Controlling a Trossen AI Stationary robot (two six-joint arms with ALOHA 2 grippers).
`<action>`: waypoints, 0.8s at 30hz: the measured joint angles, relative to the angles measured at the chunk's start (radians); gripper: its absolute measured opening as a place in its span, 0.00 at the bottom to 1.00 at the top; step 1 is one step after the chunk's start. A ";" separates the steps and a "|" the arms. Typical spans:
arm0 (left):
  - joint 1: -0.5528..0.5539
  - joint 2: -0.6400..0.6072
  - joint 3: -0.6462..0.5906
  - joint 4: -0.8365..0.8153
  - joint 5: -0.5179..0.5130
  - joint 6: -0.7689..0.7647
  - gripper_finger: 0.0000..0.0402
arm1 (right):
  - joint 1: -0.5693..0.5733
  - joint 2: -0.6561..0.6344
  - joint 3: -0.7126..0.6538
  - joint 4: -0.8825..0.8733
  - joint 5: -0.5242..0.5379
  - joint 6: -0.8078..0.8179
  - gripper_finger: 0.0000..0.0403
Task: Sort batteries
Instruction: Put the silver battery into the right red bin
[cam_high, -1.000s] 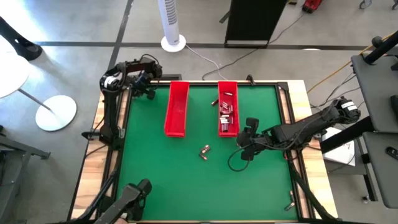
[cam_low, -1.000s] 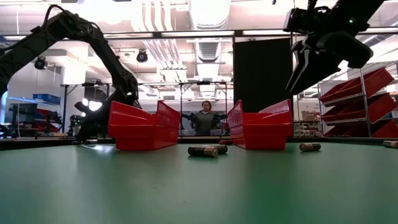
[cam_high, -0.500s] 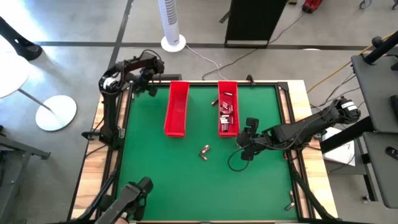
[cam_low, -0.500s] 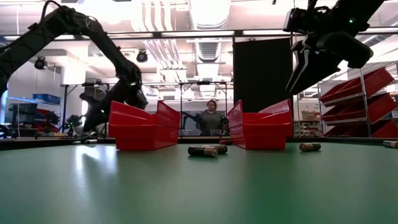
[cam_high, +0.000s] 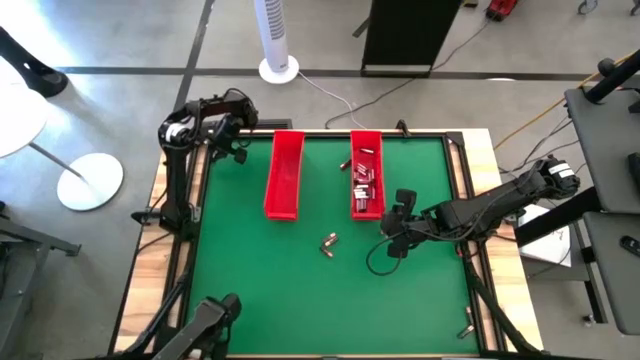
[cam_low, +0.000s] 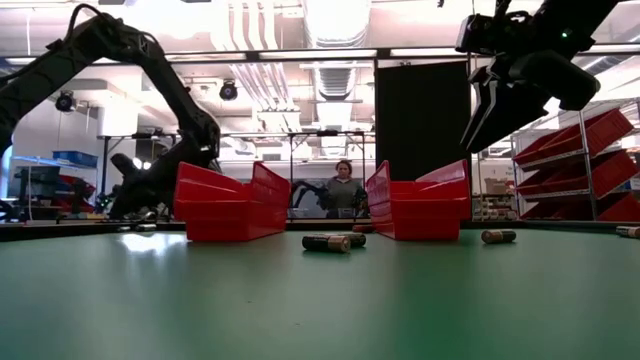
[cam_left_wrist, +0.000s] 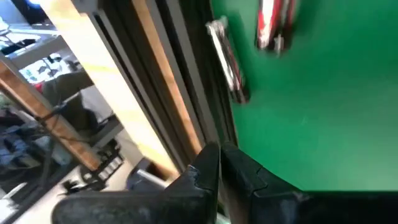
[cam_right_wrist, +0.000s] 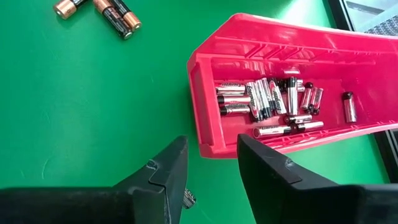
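Two long red trays stand on the green mat: the left tray (cam_high: 284, 175) shows nothing inside, and the right tray (cam_right_wrist: 280, 68) holds several silvery batteries (cam_right_wrist: 267, 102). Loose batteries (cam_high: 329, 242) lie on the mat near the trays' near ends, and two more batteries (cam_left_wrist: 227, 59) lie by the table's far left corner. My left gripper (cam_left_wrist: 219, 158) is shut just above the mat at that corner, short of those two. My right gripper (cam_right_wrist: 211, 162) hangs open over the mat at the right tray's near end, well above the table in the low view (cam_low: 485, 115).
A black frame rail (cam_left_wrist: 180, 93) and wooden rim run along the table's left edge beside my left gripper. A single battery (cam_low: 497, 236) lies right of the right tray. A person (cam_low: 345, 190) sits beyond the far edge. Open green mat stretches toward the near edge.
My left gripper has lifted a little at the far left corner, then come back down and tipped, staying shut. My right gripper has kept still.
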 joint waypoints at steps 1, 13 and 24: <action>-0.003 0.000 -0.003 -0.004 0.000 0.012 0.00 | 0.000 0.000 0.000 0.000 0.000 0.000 0.33; 0.003 0.000 -0.025 0.102 -0.004 0.115 0.00 | 0.000 0.000 0.000 0.000 -0.001 0.018 0.32; 0.079 0.000 0.040 0.077 0.091 0.172 0.00 | 0.000 0.000 0.000 0.000 -0.019 0.017 0.29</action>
